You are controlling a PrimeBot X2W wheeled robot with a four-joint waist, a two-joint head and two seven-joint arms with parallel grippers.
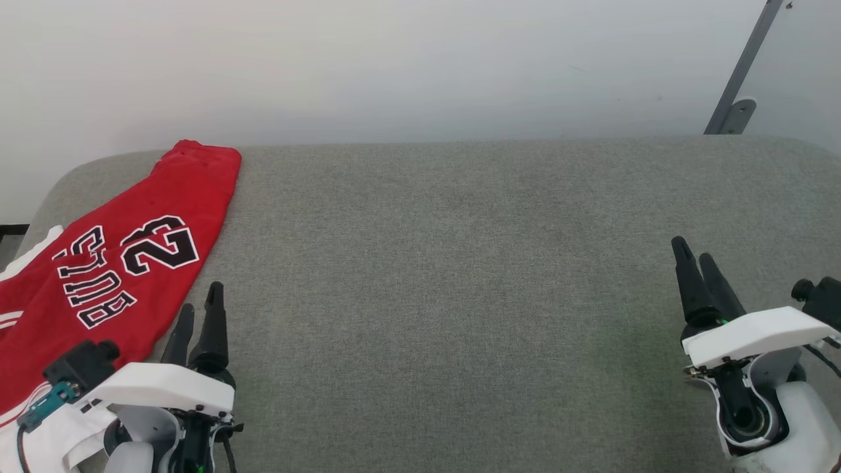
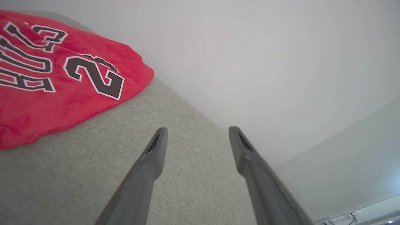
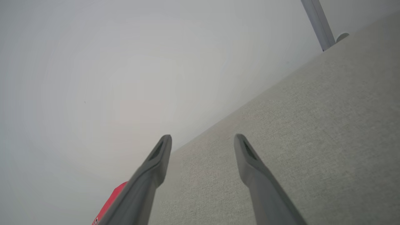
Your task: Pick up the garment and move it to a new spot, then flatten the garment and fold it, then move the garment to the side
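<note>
**Garment (image 1: pixel 105 276) at the left end of the counter, both grippers empty**

The red jersey T-shirt lies on the grey fabric-covered counter (image 1: pixel 460 295) at the left of the head view. It forms a long narrow shape running from the counter's far edge at upper left down to the lower left corner. Its black, white-outlined "BULLS 23" lettering faces up. A white sleeve (image 1: pixel 39 246) pokes out at the frame's left edge, and more white cloth shows at the lower left behind the wrist.

The left gripper (image 1: pixel 201 297) sits at lower left, just beside the garment's right edge. In the left wrist view its jaws (image 2: pixel 197 129) stand apart over bare grey fabric with nothing between them, and the garment (image 2: pixel 62 78) fills the upper left.

The right gripper (image 1: pixel 692 248) sits at lower right of the head view, well apart from the garment. In the right wrist view its jaws (image 3: pixel 203 136) are likewise spread and empty, and a red sliver of the garment (image 3: pixel 110 203) shows at the bottom edge.

A pale wall (image 1: pixel 394 66) rises behind the counter. A slanted grey metal bar (image 1: pixel 746 62) stands at upper right.
</note>
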